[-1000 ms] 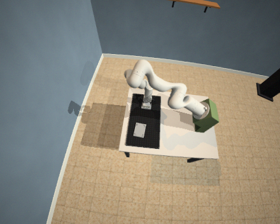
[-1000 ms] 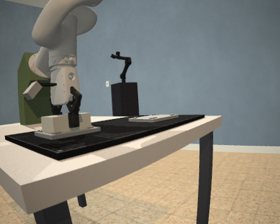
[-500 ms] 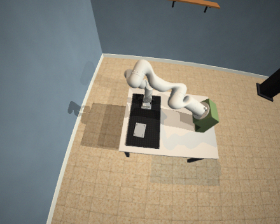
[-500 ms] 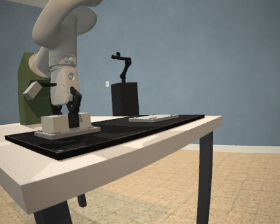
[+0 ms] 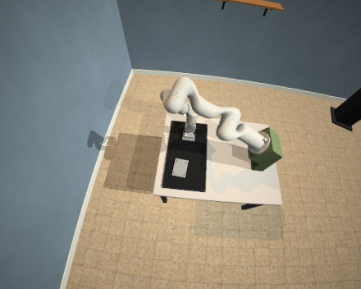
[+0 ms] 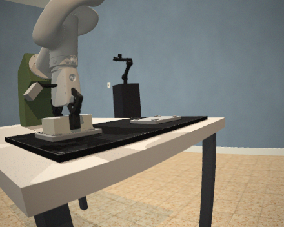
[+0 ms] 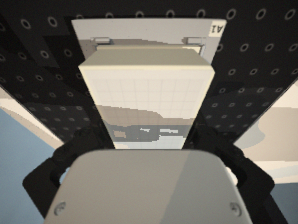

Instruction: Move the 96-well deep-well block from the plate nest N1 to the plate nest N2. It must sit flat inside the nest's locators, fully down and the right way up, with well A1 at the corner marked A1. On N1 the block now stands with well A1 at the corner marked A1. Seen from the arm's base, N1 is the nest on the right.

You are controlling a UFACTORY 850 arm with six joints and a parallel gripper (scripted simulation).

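Observation:
The cream 96-well deep-well block [image 6: 66,124] sits in nest N1 [image 6: 68,134], a grey plate at the near-left end of the black mat. My gripper [image 6: 66,115] reaches straight down over it, with one dark finger on each long side, and is still open around the block. In the wrist view the block [image 7: 148,97] fills the middle, and my fingers flank its near end. The A1 mark [image 7: 217,28] is on the plate's far right corner. Nest N2 [image 6: 156,120] is an empty grey plate further along the mat, also seen from above [image 5: 180,167].
The black perforated mat [image 5: 185,156] lies on a white table. The green box at the arm's base [image 5: 267,149] stands at the table's right side. A black pedestal with a small arm [image 6: 126,100] stands beyond the table.

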